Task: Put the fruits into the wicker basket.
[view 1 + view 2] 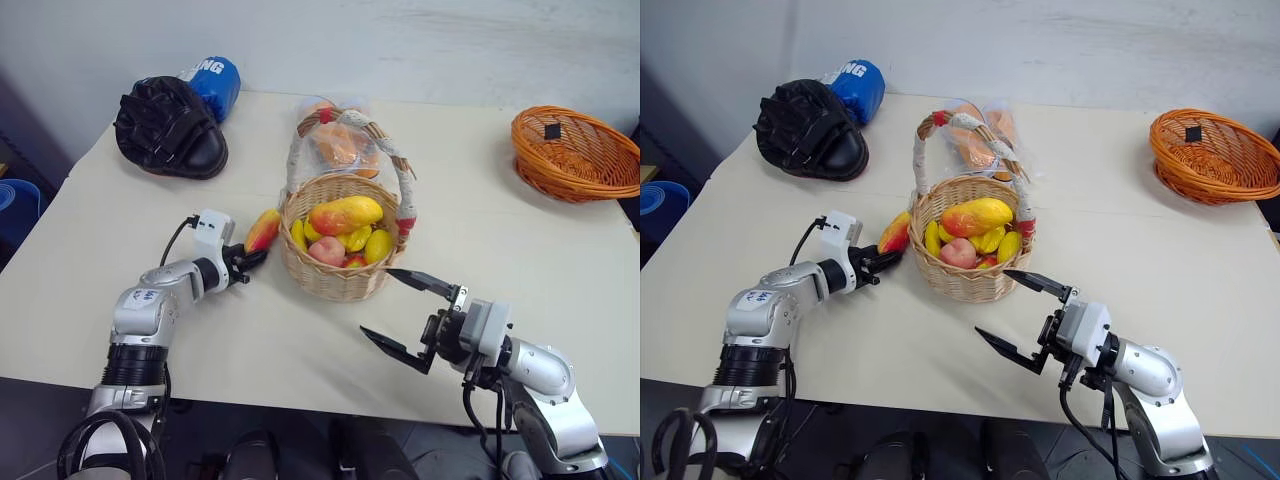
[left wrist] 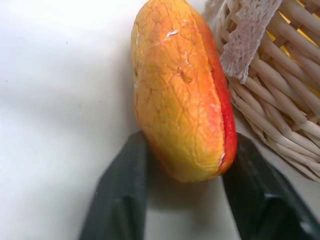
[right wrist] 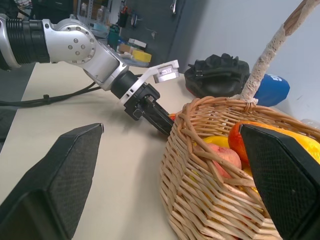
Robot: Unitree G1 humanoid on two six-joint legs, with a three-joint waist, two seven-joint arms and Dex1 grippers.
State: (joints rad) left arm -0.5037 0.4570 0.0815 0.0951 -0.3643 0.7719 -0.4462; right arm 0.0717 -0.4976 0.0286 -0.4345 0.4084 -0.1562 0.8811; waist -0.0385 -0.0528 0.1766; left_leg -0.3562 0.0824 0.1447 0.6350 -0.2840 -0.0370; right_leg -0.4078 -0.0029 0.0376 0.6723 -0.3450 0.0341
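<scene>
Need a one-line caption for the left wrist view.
Left tool shut on a mango lying on the table beside the wicker basket.

The round tan wicker basket (image 1: 338, 262) and its tall arched handle (image 1: 400, 170) block the table's middle; bare tabletop (image 1: 300, 350) lies open between basket and near edge

The oblong yellow-orange mango with a red side (image 2: 182, 95) has a matt painted skin, finely crackled and chipped. The round pale tan wicker basket (image 3: 220, 200) is woven cane, ribbed and rough, with white lace tape (image 2: 246, 36) on its handle. The cream table top (image 1: 480, 250) looks smooth and matt. The 2 black fingers (image 3: 52, 185) are matt with a fine grid texture.
</scene>
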